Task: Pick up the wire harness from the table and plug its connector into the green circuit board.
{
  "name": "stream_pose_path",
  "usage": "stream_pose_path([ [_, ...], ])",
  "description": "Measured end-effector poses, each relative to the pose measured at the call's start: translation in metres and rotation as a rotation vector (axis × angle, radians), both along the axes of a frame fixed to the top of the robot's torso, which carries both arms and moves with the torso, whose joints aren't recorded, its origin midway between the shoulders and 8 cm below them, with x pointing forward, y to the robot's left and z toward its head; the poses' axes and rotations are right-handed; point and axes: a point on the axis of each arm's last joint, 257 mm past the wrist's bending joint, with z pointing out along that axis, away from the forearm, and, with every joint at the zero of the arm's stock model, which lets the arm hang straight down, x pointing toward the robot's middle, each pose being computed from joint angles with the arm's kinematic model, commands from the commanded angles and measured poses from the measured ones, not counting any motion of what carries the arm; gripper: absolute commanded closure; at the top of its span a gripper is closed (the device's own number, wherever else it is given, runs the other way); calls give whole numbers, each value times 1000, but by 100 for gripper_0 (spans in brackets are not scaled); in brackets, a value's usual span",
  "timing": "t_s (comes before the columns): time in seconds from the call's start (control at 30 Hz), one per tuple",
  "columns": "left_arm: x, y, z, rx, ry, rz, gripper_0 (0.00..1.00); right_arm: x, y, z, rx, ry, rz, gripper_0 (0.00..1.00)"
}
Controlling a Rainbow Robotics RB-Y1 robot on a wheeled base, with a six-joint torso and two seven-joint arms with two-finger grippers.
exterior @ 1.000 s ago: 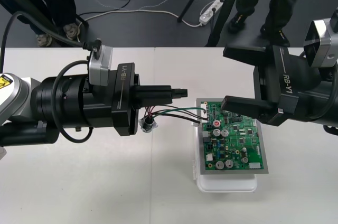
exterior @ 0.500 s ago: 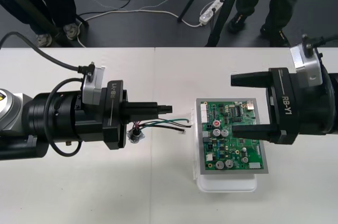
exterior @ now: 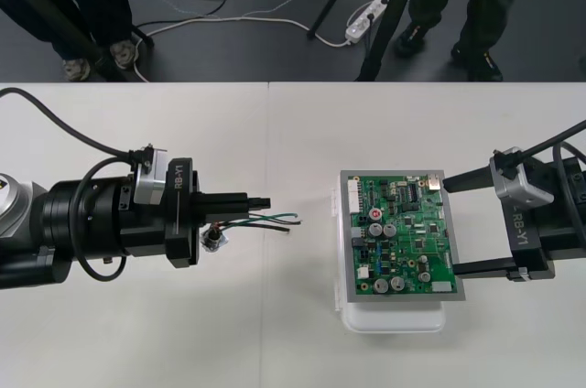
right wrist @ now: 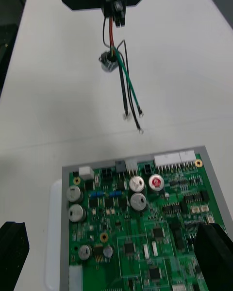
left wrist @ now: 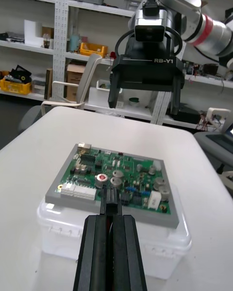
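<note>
While the left gripper hangs over the table left of the green board, its fingers are pressed together on the wire harness. The right wrist view shows the small black plug pinched at the tips. Red and black wires drop to the round metal socket dangling under it. The green and black leads trail toward the board, loose ends short of it, not touching. Plug is not in the board; a strip of bare table lies between harness and board. Right gripper is high above the table, beyond the board's right edge, fingers spread wide, holding nothing. It is moving away from the board on its white base. My read: step in hand is drawing the harness back from the board; pick is done, insertion is not. To do it well, line the plug up with the white headers on the edge facing the left gripper; can't tell which one mates. Come in level and slow. Keep the dangling leads and socket from dragging over the parts or snagging on the capacitors. The pinch is narrow, so the plug may twist under push; keep force straight along the fingers. The base looks like light plastic and may slide; bracing it with the right gripper would help.
</note>
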Motion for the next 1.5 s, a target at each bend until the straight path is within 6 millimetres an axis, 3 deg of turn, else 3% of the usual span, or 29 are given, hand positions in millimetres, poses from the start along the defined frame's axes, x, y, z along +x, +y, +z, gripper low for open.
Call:
stream_pose_path([
  [0.33,5,23,-33,35,-48,-9,100,17,-64,-47,-305,-26,-75,0],
  [0.7,2,29,-72,-11,51,-31,100,40,-118,-69,-523,-76,-178,0],
  [1.23,12,6,-119,17,-6,-48,100,38,-137,-120,-619,4,-192,0],
  [1.5,20,-12,-131,26,7,-54,100,38,-141,-126,-631,14,-198,0],
])
